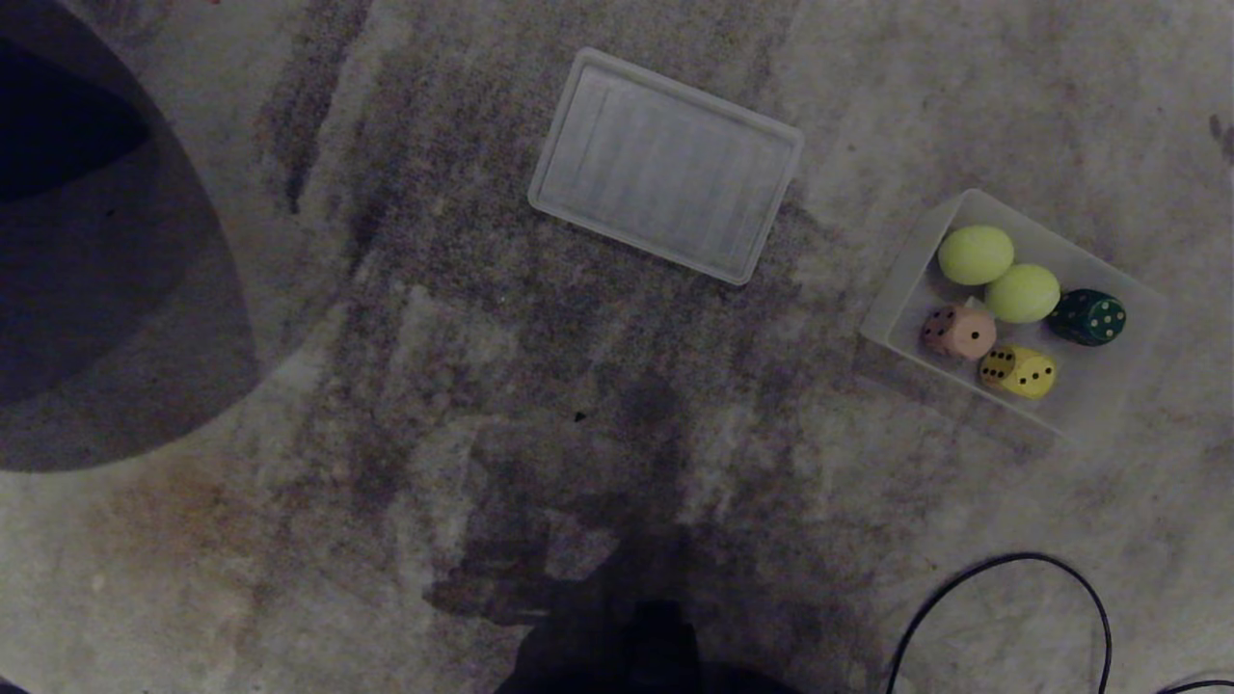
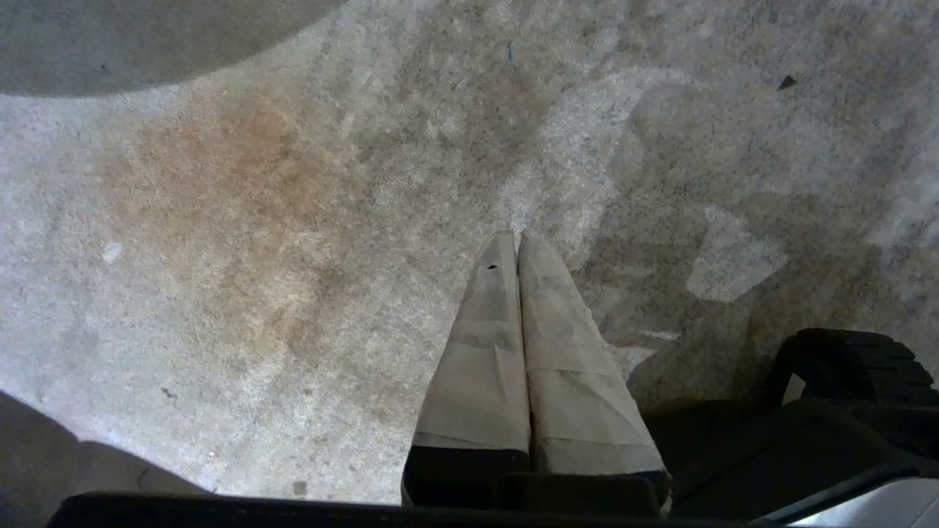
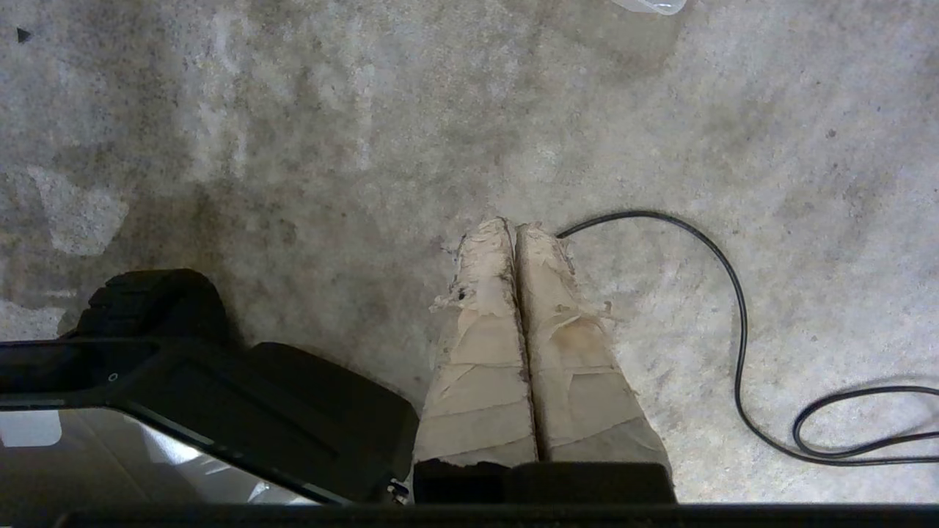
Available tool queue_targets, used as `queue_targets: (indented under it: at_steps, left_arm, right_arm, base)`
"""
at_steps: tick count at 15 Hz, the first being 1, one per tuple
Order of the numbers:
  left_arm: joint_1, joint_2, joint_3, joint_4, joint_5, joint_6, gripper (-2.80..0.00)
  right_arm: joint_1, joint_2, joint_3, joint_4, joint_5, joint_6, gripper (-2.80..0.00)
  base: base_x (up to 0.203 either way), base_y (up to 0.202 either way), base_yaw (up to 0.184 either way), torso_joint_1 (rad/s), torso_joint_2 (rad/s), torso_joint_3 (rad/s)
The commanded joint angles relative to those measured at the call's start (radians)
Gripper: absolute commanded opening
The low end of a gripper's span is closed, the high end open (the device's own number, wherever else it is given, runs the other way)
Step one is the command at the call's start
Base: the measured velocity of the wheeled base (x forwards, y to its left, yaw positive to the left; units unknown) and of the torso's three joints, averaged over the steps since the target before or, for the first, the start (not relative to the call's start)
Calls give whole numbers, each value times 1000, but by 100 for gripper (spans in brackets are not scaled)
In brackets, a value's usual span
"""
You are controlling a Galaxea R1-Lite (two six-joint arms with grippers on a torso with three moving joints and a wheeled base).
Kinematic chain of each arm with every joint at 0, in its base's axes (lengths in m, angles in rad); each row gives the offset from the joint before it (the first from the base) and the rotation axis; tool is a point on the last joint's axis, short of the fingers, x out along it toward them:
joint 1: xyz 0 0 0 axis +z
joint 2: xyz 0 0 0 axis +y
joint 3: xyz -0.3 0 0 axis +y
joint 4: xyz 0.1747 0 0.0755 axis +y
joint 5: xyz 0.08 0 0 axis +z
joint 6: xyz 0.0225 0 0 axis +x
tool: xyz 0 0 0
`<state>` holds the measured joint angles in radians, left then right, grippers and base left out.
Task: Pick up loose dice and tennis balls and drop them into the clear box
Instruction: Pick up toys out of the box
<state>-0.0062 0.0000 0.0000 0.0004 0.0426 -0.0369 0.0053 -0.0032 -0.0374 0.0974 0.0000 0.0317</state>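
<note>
From the head camera I see the small see-through plastic tub with low walls [image 1: 906,289] sitting on the stained grey floor [image 1: 386,386] at my right. Inside it lie two fuzzy yellow-green tennis balls: one ball [image 1: 976,254] toward the far corner, the second ball [image 1: 1022,293] just beside it and touching or nearly touching. A dark green die with pale pips [image 1: 1087,317] rests right next to the second ball on the side farther to my right. On the near side of the balls sit a pinkish-beige die with dark pips [image 1: 958,332] and a yellow die with black pips [image 1: 1018,371], close together. I find no red die in any view.

Well apart from the tub, farther out and toward the middle, lies a flat ribbed translucent rectangular panel [image 1: 665,166] with nothing on it. A black cable [image 1: 1003,559] loops across the floor near my right side.

Neither arm shows in the head view. My left gripper [image 2: 516,236] hangs above bare floor, its tape-wrapped fingers [image 2: 484,352] pressed together, clenched on nothing. My right gripper [image 3: 513,223] is likewise clenched and empty above the floor, with the cable curving just beside its tips.
</note>
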Motion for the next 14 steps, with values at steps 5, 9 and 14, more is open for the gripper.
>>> queue_targets:
  at_steps: [5, 9, 14]
  left_arm:
    - [0, 2, 2, -2, -4, 0, -280]
    - [0, 2, 2, -2, -3, -1, -280]
    - [0, 2, 2, -3, -1, -8, -280]
  right_arm:
    - [1, 3, 0, 1, 0, 2, -280]
    - [1, 3, 1, 1, -2, 2, -280]
    - [1, 3, 0, 1, -1, 2, -280]
  base:
    - [0, 0, 0, 1, 0, 53]
    - [0, 0, 0, 2, 2, 196]
    - [0, 0, 0, 3, 2, 201]
